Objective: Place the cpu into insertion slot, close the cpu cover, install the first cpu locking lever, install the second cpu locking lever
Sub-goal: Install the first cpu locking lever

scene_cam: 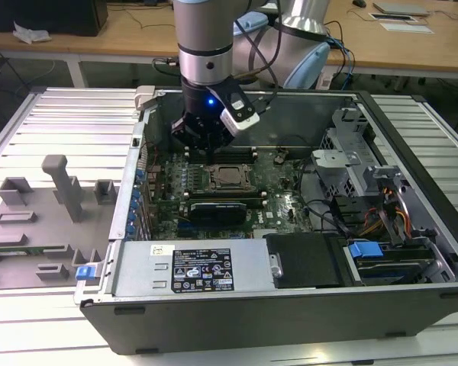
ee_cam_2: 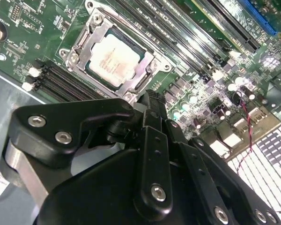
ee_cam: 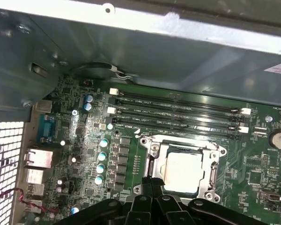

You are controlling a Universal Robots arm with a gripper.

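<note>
Straight down onto the cpu (scene_cam: 230, 177) the way is open. Around it, the case's back wall (scene_cam: 305, 114) blocks 12 o'clock, the drive cage (scene_cam: 349, 156) 3 o'clock, a long black card (scene_cam: 217, 207) 6 o'clock.

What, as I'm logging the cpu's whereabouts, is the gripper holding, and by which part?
Not the cpu: it lies in the socket, framed by the cpu cover. The gripper, at the socket's edge, holds nothing.
</note>
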